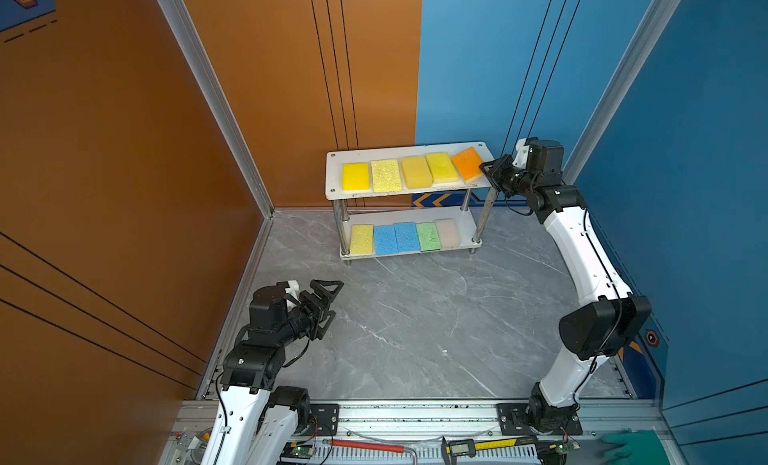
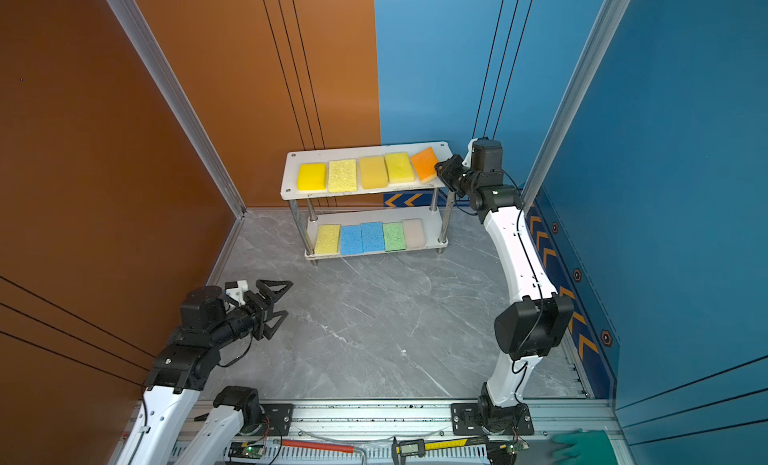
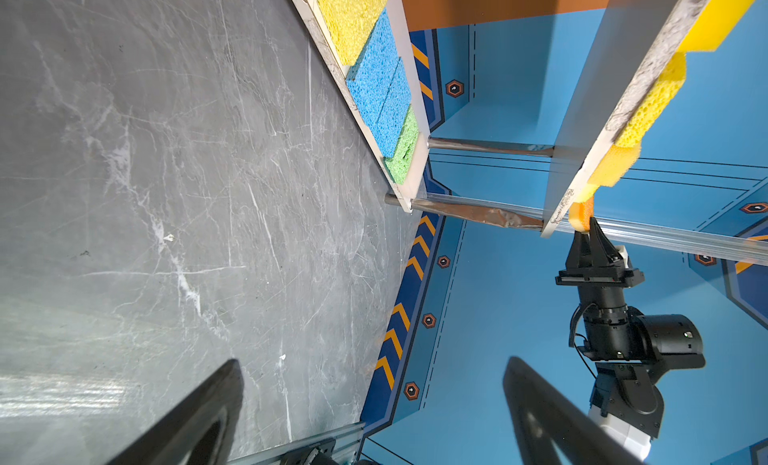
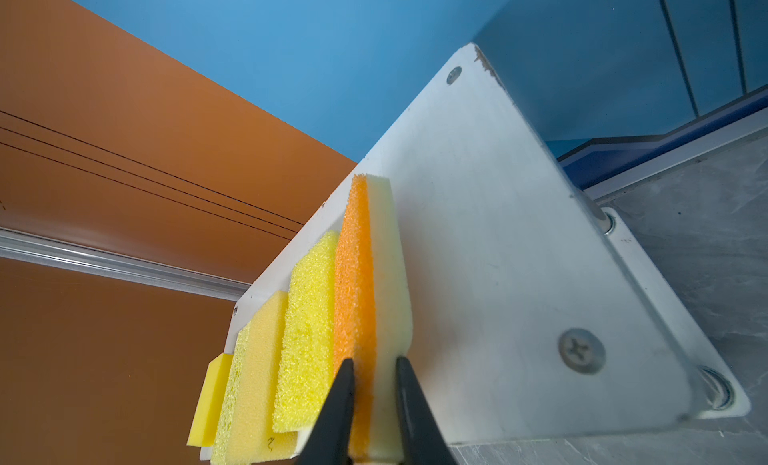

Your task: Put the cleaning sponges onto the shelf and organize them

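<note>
The shelf (image 1: 335, 184) (image 2: 291, 184) stands at the back on the grey floor. Its top board carries several yellow sponges (image 1: 386, 175), and an orange sponge (image 1: 467, 162) (image 2: 424, 162) (image 4: 353, 276) lies skewed at the right end. My right gripper (image 1: 485, 167) (image 2: 439, 167) (image 4: 374, 371) is shut on the orange sponge's near corner. On the lower board lie a yellow sponge (image 1: 361, 239), two blue ones (image 1: 385, 239), a green one (image 1: 428, 236) and a pale beige one (image 1: 447, 233). My left gripper (image 1: 336, 299) (image 2: 288, 297) (image 3: 374, 363) hangs open and empty at the front left.
Orange wall panels close the left and back, blue ones the right. The marbled floor (image 1: 415, 325) stretches between shelf and arm bases. On the front rail lie a red tube (image 1: 365, 446), a caliper (image 1: 461, 447) and a green glove (image 1: 631, 444).
</note>
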You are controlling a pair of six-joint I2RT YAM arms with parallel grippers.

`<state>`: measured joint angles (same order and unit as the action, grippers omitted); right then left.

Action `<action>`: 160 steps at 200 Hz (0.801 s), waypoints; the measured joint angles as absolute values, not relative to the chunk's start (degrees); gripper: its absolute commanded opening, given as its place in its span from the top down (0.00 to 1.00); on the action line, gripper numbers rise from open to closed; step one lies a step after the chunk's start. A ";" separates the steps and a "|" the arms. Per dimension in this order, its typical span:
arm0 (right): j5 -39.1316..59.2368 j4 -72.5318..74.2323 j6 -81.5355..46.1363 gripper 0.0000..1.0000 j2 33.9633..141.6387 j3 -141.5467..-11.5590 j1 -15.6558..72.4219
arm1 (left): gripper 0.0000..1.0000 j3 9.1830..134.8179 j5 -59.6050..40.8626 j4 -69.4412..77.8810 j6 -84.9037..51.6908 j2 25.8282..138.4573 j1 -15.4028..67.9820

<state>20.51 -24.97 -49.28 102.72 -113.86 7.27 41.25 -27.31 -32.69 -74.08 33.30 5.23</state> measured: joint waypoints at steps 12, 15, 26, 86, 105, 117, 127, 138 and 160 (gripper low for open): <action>20.23 -24.99 -49.30 0.82 102.72 -113.86 7.38 | 0.02 41.28 -27.35 -32.88 -73.69 33.39 5.15; 20.18 -24.99 -49.30 0.82 102.72 -113.86 7.42 | 0.02 41.28 -27.38 -32.93 -73.63 33.43 5.13; 19.75 -24.97 -49.30 0.82 102.72 -113.86 7.55 | 0.02 41.28 -27.53 -33.06 -73.41 33.43 4.97; 17.04 -24.47 -49.36 0.82 102.39 -112.14 8.10 | 0.02 41.34 -28.62 -33.93 -73.17 33.43 3.64; 15.84 -24.12 -49.56 0.82 102.19 -110.83 8.10 | 0.02 41.39 -29.10 -34.13 -73.01 33.43 3.27; 15.09 -23.68 -49.82 0.82 101.93 -110.06 8.12 | 0.02 41.41 -29.43 -34.13 -72.90 33.45 3.05; 14.63 -23.31 -49.98 0.82 101.58 -109.38 8.12 | 0.02 41.45 -29.67 -34.15 -72.84 33.50 2.92; 14.15 -22.79 -50.37 0.82 101.10 -108.60 8.12 | 0.02 41.60 -29.91 -34.17 -72.84 33.56 2.74; 13.17 -21.65 -51.35 0.82 100.20 -107.46 8.10 | 0.02 41.71 -30.30 -34.15 -72.82 33.65 2.46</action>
